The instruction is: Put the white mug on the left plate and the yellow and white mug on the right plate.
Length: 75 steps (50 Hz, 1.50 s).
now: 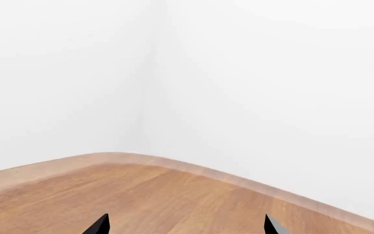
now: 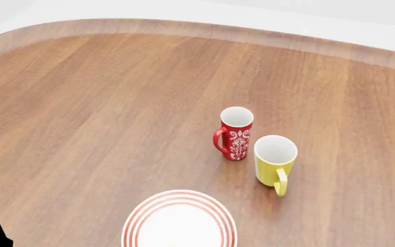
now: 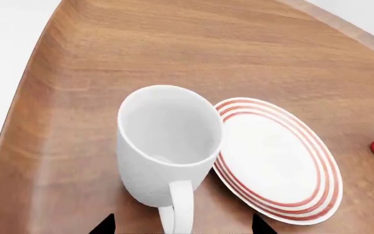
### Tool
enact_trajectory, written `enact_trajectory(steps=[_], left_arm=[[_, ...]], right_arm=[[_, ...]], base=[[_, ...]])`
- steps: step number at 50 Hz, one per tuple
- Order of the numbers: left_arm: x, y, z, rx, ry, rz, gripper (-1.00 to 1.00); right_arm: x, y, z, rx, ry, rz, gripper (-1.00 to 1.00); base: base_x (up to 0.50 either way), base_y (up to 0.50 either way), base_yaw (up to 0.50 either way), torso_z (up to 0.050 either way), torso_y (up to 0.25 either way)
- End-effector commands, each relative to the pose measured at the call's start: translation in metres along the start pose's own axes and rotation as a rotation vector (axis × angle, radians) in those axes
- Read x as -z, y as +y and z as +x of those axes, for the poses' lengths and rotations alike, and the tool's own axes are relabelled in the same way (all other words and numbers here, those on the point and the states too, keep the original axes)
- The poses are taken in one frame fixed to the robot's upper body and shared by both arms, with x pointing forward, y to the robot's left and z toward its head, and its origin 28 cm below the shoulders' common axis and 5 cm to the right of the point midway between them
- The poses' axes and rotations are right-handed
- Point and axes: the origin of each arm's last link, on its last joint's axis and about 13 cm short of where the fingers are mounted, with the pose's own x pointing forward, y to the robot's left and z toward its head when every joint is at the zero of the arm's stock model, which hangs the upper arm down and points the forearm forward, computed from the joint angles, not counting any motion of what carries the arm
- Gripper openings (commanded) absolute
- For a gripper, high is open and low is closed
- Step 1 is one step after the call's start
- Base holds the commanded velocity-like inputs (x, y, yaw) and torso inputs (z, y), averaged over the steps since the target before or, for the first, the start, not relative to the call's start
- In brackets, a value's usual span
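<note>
Here, white mug (image 3: 167,146) upright beside ringed plate (image 3: 284,170), right claw (image 3: 181,225) spread wide

A tall red floral-patterned mug (image 2: 236,133) stands just beside the small yellow mug (image 2: 275,158), crowding it; the wooden table (image 2: 81,118) elsewhere lies open.

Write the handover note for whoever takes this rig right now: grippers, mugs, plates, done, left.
Left gripper: open, empty, over bare table.
Right gripper: open, just in front of the white mug, handle toward it.
White mug stands on the table beside a plate, not on it.
Yellow and white mug stands by the red mug, off any plate.
Only one plate in view.
Done: nothing. Left: both placements.
</note>
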Motion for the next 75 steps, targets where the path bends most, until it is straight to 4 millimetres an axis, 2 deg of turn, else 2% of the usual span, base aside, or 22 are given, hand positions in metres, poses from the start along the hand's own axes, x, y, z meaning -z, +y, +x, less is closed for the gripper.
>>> enact_trajectory(steps=[1,21,41,54,75], left_arm=[[-0.001,-0.001,0.000,0.005,-0.003,-0.002,1.00],[0.002,-0.001,0.000,0.011,0.004,0.003,1.00],[-0.001,0.001,-0.001,-0.001,-0.006,-0.002,1.00],[-0.003,0.002,0.000,-0.005,-0.012,-0.005,1.00],[-0.005,0.003,-0.002,-0.007,-0.016,-0.007,1.00]], right_arm=[[0.006,-0.001,0.012,-0.043,0.024,0.003,1.00],[0.003,-0.034,0.025,-0.072,0.029,0.016,1.00],[0.017,-0.023,0.035,-0.160,0.070,0.001,1.00],[0.027,-0.030,0.046,-0.155,0.101,0.033,1.00],[0.030,-0.028,0.048,-0.162,0.113,0.035,1.00]], base=[[0.00,0.00,0.00,0.000,0.000],[0.00,0.00,0.00,0.000,0.000],[0.00,0.00,0.00,0.000,0.000],[0.00,0.00,0.00,0.000,0.000],[0.00,0.00,0.00,0.000,0.000]])
